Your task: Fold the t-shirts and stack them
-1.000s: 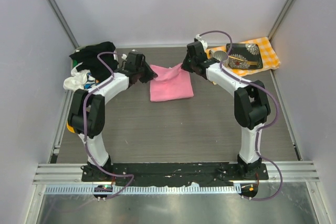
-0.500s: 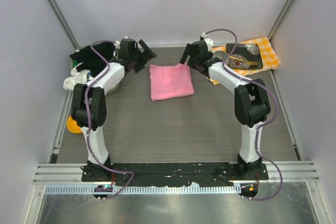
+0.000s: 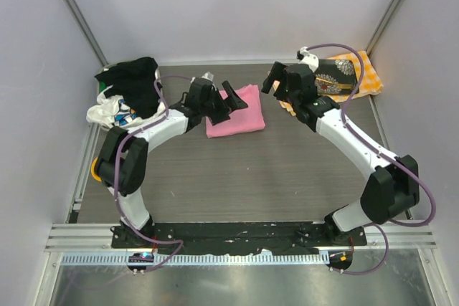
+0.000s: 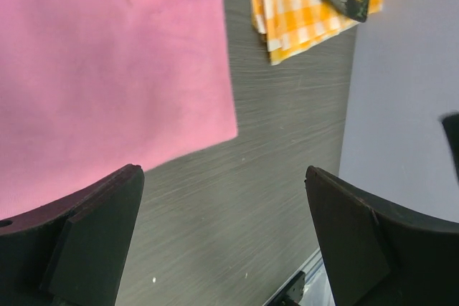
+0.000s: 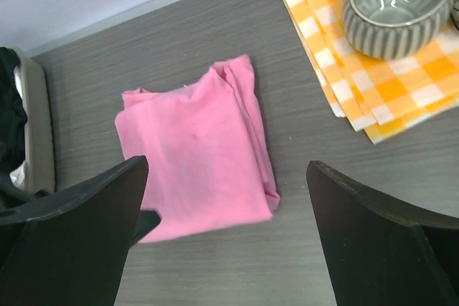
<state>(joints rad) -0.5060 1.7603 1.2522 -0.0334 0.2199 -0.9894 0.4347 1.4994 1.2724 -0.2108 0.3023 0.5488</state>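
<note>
Where the dark wood-grain table (image 3: pixel 237 177) meets pale walls, a folded pink t-shirt (image 5: pixel 197 159) lies flat at the far middle. A grey tub (image 5: pixel 39 127) at far left holds heaped black and white t-shirts (image 3: pixel 129 80). Far right, an orange checked cloth (image 5: pixel 380 91) bears a ribbed grey mug (image 5: pixel 398 8) and a black floral tray (image 3: pixel 337 77). The left gripper (image 4: pixel 221 173) hangs over the pink shirt's edge and the right gripper (image 5: pixel 226 164) beside it, both with jaws spread wide and holding nothing.

I see the pink t-shirt (image 3: pixel 242 116) folded into a flat rectangle, lying in the far middle of the desk (image 3: pixel 237 177). At my far left, the black t-shirt (image 3: pixel 129 77) and the white t-shirt (image 3: pixel 104 111) lie crumpled in 1 heap.
</note>
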